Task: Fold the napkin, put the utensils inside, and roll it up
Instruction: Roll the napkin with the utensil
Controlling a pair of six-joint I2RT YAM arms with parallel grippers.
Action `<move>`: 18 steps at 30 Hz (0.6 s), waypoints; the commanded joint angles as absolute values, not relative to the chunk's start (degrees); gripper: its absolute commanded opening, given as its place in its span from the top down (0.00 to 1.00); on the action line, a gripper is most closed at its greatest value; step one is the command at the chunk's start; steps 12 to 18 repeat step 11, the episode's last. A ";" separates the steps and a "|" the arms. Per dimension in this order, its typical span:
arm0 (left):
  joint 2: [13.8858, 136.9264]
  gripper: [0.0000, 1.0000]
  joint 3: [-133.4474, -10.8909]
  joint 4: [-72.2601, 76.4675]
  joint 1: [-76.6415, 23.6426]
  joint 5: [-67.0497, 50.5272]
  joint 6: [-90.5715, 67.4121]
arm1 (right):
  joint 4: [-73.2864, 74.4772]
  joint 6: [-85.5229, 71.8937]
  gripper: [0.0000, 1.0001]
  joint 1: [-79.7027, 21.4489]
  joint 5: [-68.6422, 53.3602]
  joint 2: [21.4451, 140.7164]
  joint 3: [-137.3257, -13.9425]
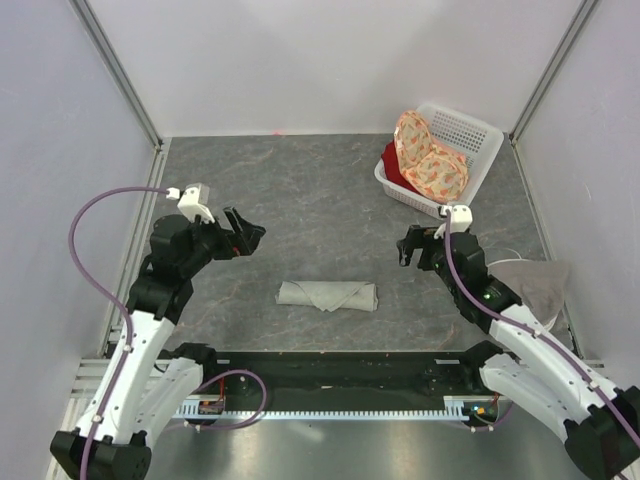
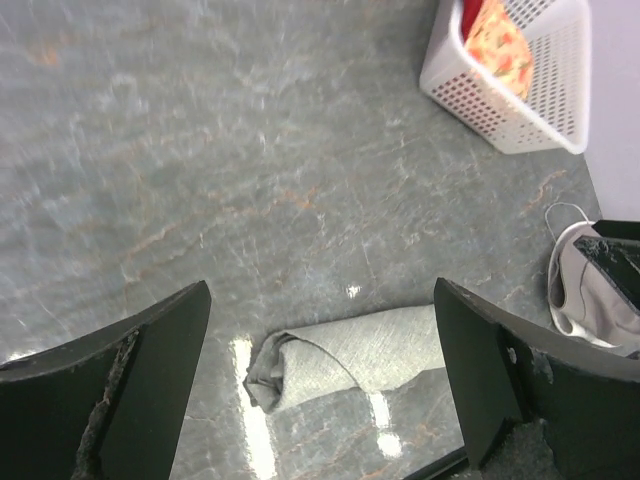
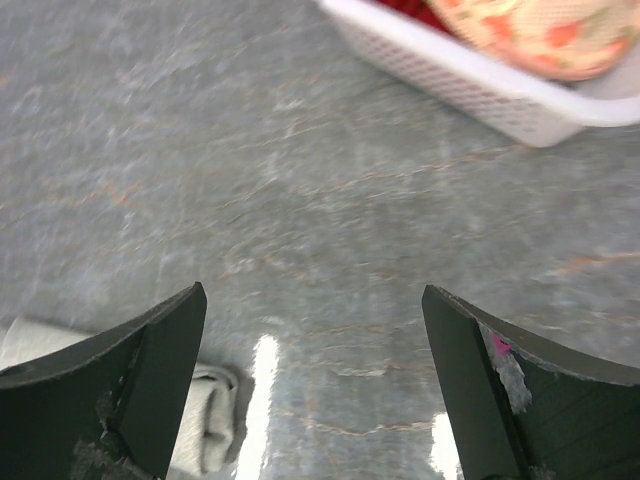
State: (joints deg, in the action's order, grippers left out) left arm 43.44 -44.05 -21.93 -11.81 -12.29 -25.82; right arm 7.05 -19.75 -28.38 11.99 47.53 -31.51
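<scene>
Even light, glare streaks on table, wrist views blurred

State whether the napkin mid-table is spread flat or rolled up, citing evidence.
Rolled up: the napkin lies as a narrow bundle, its end showing wrapped layers in the left wrist view.

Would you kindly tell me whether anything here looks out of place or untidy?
Only the pale beige cloth: it lies crumpled at the right edge, outside the basket holding the floral cloth. The rolled napkin looks tidy.

Rolled napkin lies on table between left claw and right claw; both spread, empty.
</scene>
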 commanded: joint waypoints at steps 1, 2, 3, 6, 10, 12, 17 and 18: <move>40.52 0.00 -44.92 -25.84 -11.78 -10.64 -18.37 | 5.89 -20.04 0.02 -28.30 22.66 42.64 -28.66; 40.34 0.00 -44.65 -26.19 -11.78 -10.20 -18.20 | 5.45 -19.87 0.02 -28.30 22.85 42.02 -28.22; 40.17 0.00 -44.39 -26.28 -11.69 -10.20 -18.11 | 5.28 -19.34 0.02 -28.30 22.85 40.79 -27.43; 39.99 0.00 -43.59 -26.02 -11.78 -9.76 -18.19 | 4.75 -18.99 0.02 -28.30 22.85 39.47 -26.46; 39.82 0.00 -43.86 -25.75 -11.78 -9.58 -17.84 | 4.75 -19.16 0.02 -28.30 23.12 39.02 -25.49; 39.64 0.00 -43.77 -25.75 -11.78 -9.49 -18.10 | 4.83 -19.25 0.02 -28.30 23.12 39.02 -25.31; 39.64 0.00 -43.77 -25.75 -11.78 -9.49 -18.10 | 4.83 -19.25 0.02 -28.30 23.12 39.02 -25.31; 39.64 0.00 -43.77 -25.75 -11.78 -9.49 -18.10 | 4.83 -19.25 0.02 -28.30 23.12 39.02 -25.31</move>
